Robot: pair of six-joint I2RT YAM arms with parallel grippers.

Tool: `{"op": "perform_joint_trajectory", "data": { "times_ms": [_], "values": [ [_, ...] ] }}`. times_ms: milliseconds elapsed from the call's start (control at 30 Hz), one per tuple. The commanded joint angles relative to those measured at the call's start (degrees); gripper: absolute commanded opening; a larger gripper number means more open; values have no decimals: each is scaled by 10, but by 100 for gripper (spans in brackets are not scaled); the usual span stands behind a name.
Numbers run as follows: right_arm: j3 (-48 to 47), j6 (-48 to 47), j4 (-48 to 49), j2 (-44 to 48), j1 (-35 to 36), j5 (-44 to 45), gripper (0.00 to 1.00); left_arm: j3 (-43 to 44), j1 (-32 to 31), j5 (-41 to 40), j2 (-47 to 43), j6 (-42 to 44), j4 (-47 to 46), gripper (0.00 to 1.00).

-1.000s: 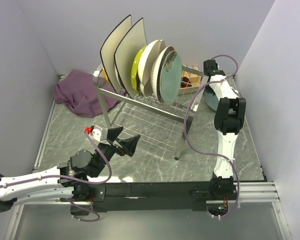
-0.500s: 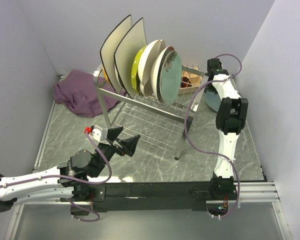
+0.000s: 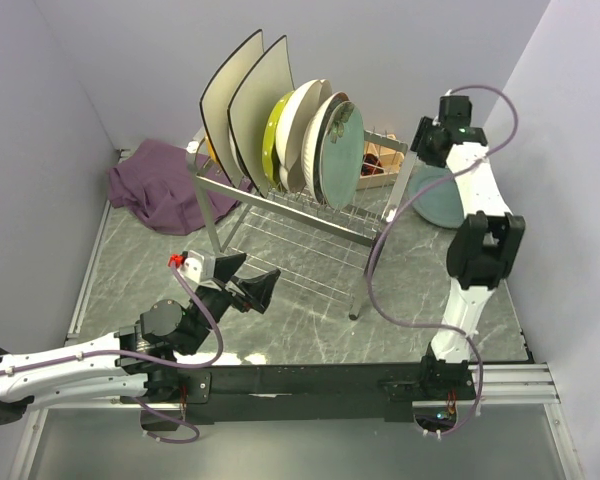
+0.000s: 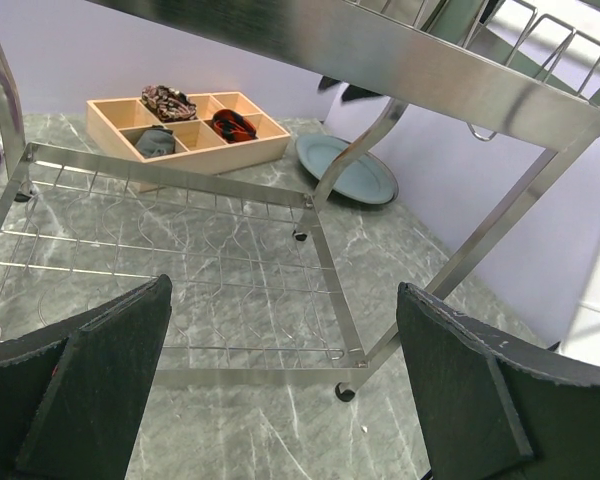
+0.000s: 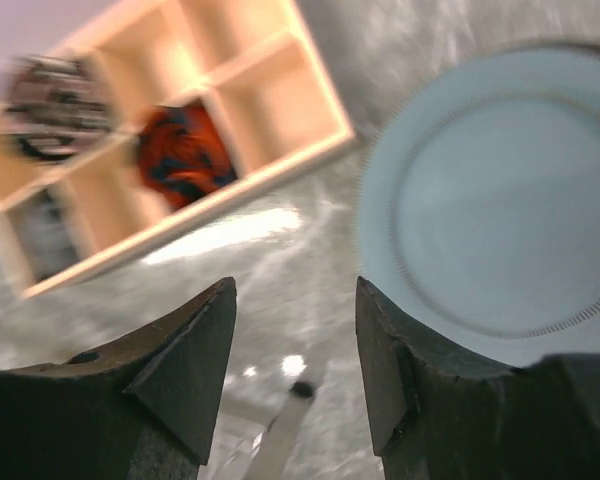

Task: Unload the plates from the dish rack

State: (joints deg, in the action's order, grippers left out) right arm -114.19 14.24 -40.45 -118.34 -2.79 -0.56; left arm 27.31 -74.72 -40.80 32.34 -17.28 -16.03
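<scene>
Dish rack: the dish rack stands in the middle of the table, on tall legs.
Plates in the rack: the plates stand upright in one row. Two big cream square ones are at the left, then come round ones. The teal-grey plate is the last at the right end.
Plate on the table: one blue-grey plate lies flat to the right of the rack, near the wooden box. We judge it as already unloaded.
Right gripper: the right gripper hangs above the table between the box and this flat plate. Its jaws are partly apart and there is nothing between them.
Left gripper: the left gripper is well up in front of the rack, with jaws wide apart, and holds nothing.
Step in hand: we think the right arm should go for the teal-grey plate, the nearest one.
How to do it well: we would come to its upper rim from above, put one finger on each face and close firmly. Then we lift straight up along the tines before we swing to the right. A tilt too early may push the cream neighbour.
Setting down: we lower it onto or beside the flat plate, away from the box, and release only when it rests.
</scene>
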Motion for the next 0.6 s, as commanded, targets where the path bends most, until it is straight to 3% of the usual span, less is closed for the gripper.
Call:
{"op": "perform_joint_trajectory", "data": {
  "times_ms": [0,167,267,300,400,567],
  "values": [
    [34,3,40,86,-3,-80,60,1,-2,2,-3,2,-15,99],
    [60,67,25,118,-7,-43,57,2,-2,-3,1,4,-16,99],
    [122,127,24,149,-16,-8,42,2,-2,-8,4,6,-16,99],
    [140,146,29,166,-18,5,32,3,-2,-10,4,8,-15,100],
    [225,159,77,212,-40,3,15,3,-2,-13,5,8,-15,99],
    [327,171,115,248,-106,-48,7,3,-2,-11,5,7,-15,100]
  ]
}}
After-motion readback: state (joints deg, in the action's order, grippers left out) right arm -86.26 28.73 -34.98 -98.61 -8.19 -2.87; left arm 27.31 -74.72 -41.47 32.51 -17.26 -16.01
